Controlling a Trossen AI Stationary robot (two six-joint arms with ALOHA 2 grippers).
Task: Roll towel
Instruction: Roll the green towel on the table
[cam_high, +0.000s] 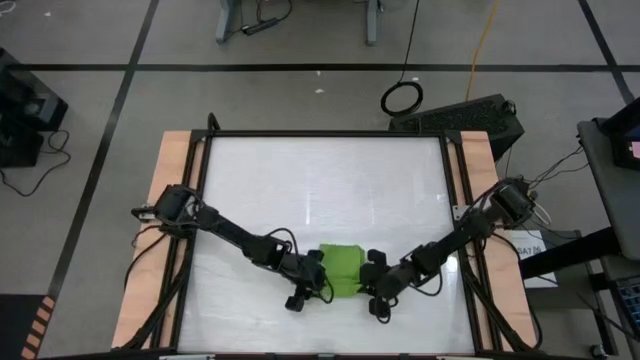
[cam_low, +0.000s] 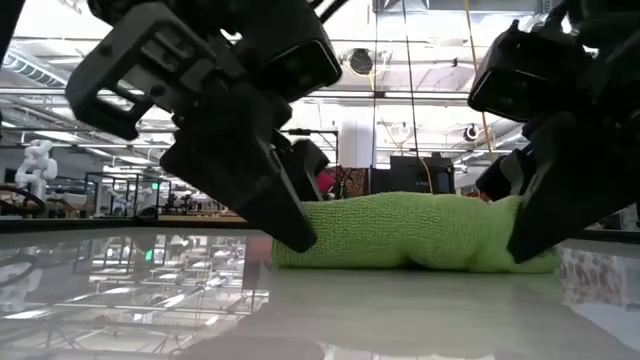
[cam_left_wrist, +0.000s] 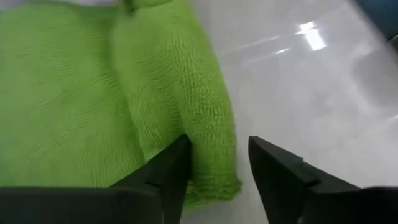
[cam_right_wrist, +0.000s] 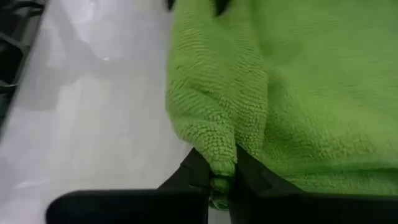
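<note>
The lime-green towel (cam_high: 342, 266) lies on the white table top between my two grippers, with its near part folded into a thick roll (cam_low: 410, 232). My left gripper (cam_high: 318, 283) is at the towel's left end. Its fingers are open, and the roll's end (cam_left_wrist: 208, 134) reaches in between them. My right gripper (cam_high: 372, 288) is at the towel's right end, shut on the cloth (cam_right_wrist: 221, 134). My left gripper straddles the left end of the towel's roll (cam_left_wrist: 214, 168) with open fingers. One finger (cam_left_wrist: 174, 165) lies against the cloth; the other (cam_left_wrist: 273, 177) stands clear of it over bare table. The fingers slant down from the table's left. The towel rests on the table. My right gripper pinches a thin bit of cloth at the right end of the towel's roll (cam_right_wrist: 222, 155) between its two fingers. The fingers slant down from the table's right. The towel stays lying on the table, slack.
The table's black frame (cam_high: 448, 200) and wooden side strips run along both sides. Bare white table top (cam_high: 320, 190) stretches beyond the towel toward the far edge. The near edge is close behind both grippers.
</note>
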